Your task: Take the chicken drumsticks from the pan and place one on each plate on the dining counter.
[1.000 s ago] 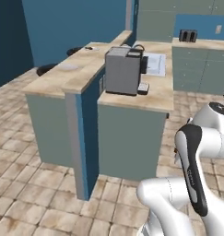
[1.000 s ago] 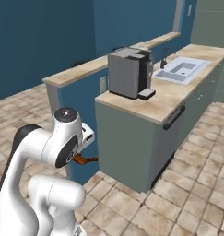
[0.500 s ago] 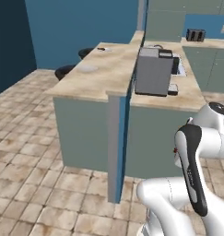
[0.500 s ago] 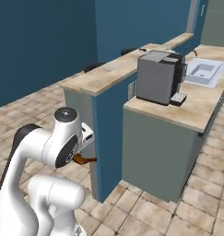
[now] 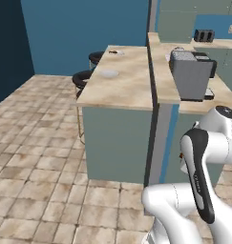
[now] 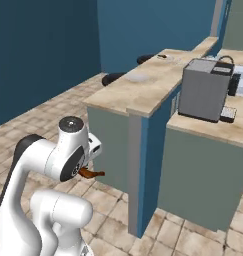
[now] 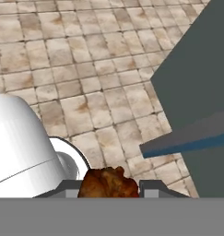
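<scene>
My gripper (image 7: 108,188) is shut on a reddish-brown chicken drumstick (image 7: 107,182), held low beside the arm; the same drumstick (image 6: 91,173) pokes out under the hand. Ahead stands the dining counter (image 5: 129,90), its beige top reaching away from me. A bare light plate (image 5: 109,73) lies on its near part, also seen from the right (image 6: 137,77). A second plate (image 5: 116,52) farther back carries a small brown piece, apparently the other drumstick. The pan is out of view.
Two black stools (image 5: 83,78) (image 5: 96,57) stand along the counter's left side. A grey coffee machine (image 5: 190,76) sits on the lower worktop to the right, with a toaster (image 5: 203,35) behind it. Tiled floor (image 5: 36,143) spreads to the left.
The whole picture has shifted as the base drives: the dining counter's end and stool side have come into fuller view. The drumstick stays in the gripper.
</scene>
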You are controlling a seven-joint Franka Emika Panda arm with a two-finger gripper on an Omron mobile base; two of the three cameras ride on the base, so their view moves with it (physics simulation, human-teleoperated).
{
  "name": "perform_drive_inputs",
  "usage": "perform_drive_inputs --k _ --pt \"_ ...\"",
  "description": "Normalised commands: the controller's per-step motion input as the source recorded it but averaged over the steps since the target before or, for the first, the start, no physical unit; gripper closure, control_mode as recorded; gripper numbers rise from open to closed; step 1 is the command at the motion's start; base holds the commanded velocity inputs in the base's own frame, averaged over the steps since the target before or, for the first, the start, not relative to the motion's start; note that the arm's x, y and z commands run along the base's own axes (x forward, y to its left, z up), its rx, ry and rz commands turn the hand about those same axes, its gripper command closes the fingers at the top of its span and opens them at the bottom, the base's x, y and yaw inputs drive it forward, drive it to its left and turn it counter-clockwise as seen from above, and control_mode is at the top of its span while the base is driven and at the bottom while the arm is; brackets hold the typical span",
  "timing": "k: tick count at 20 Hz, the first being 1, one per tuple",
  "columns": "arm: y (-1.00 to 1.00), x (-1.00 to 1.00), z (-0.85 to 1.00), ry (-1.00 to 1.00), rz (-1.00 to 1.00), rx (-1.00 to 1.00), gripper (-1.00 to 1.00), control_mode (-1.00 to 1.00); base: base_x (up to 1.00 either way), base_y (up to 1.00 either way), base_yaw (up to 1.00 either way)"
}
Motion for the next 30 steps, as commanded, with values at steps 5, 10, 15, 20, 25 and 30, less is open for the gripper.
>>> perform_drive_inputs --k 5,10,15,20,25,30 --pt "0.00 0.00 0.00 0.00 0.00 0.00 1.00 1.00 0.43 1.00 -0.31" --pt "0.00 0.00 0.00 0.00 0.00 0.00 1.00 1.00 0.59 1.00 -0.38" --pt "0.00 0.00 0.00 0.00 0.00 0.00 1.00 1.00 0.81 1.00 -0.39" --pt "0.00 0.00 0.00 0.00 0.00 0.00 1.00 1.00 0.90 1.00 -0.43" --pt "0.00 0.00 0.00 0.00 0.00 0.00 1.00 1.00 0.86 1.00 -0.43" --pt "0.00 0.00 0.00 0.00 0.00 0.00 1.00 1.00 0.72 1.00 -0.44"
